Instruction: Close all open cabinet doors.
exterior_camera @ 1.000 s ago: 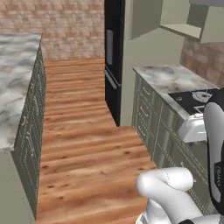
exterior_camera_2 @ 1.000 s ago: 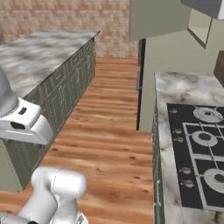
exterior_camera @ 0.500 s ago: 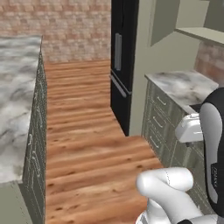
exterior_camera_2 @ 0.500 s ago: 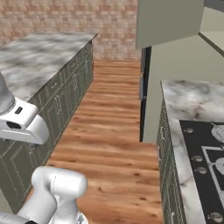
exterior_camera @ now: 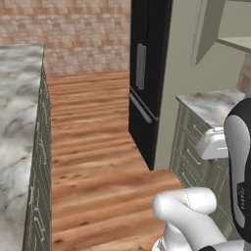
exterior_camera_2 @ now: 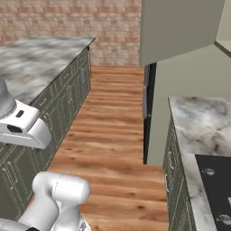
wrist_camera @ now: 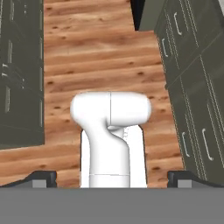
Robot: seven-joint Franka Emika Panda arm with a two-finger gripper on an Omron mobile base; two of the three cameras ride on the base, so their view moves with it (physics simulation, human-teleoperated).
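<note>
- An open cabinet door [exterior_camera: 210,27] stands out at the upper right of the left base view, above the marble counter [exterior_camera: 215,105].
- The black refrigerator [exterior_camera: 147,73] is left of it.
- The gripper [wrist_camera: 112,177] points down at the wooden floor [wrist_camera: 100,52]; its fingertips [wrist_camera: 43,178] are spread wide and hold nothing.

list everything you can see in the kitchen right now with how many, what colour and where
Open cabinet door: one, sage grey-green, swung out from the wall cabinet at upper right.
Fridge: one, black, tall, right of the aisle.
Island counter: one, grey marble top over dark green fronts, left of the aisle.
Right counter: one, grey marble, beside the fridge.
Cooktop: one, black, set in the right counter.
Floor: wood planks, down the aisle.
Back wall: brick.
Hand: one, dark finger tips wide apart, pointing down at the floor.
</note>
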